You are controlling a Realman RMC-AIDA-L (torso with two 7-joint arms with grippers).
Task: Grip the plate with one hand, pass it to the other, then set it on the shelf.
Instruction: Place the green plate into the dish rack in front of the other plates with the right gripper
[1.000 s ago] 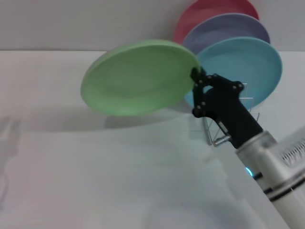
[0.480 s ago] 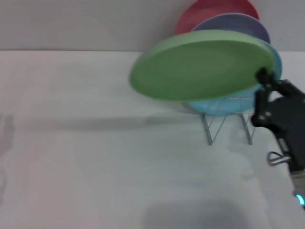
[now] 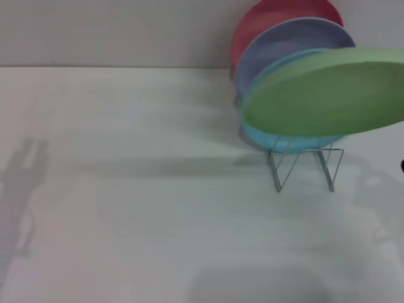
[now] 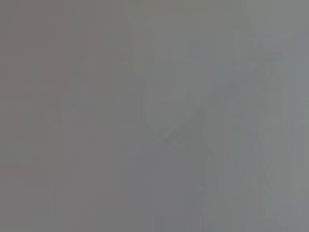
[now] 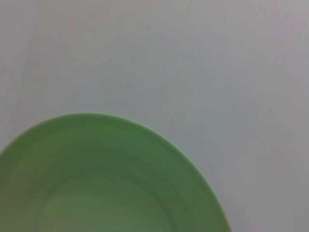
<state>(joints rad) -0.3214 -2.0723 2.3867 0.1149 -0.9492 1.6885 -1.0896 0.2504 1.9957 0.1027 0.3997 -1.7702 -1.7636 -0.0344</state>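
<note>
A: Where's the green plate (image 3: 325, 91) right now?

B: Up in the air at the right side of the head view, tilted, its right rim cut off by the frame edge. It hangs in front of the shelf (image 3: 303, 165), covering most of the light blue plate (image 3: 278, 136).

A: And the right end effector?

B: Off frame in the head view. The right wrist view shows only the plate's green face (image 5: 101, 183) close below the camera over the pale table (image 5: 193, 58), but its fingers are clamped on the plate.

A: The left end effector?

B: Not visible; its wrist view is plain grey.

A: What's in the shelf?

B: Three plates standing on edge: the light blue one in front, a lavender plate (image 3: 278, 44) behind it, a red plate (image 3: 271, 16) at the back.
</note>
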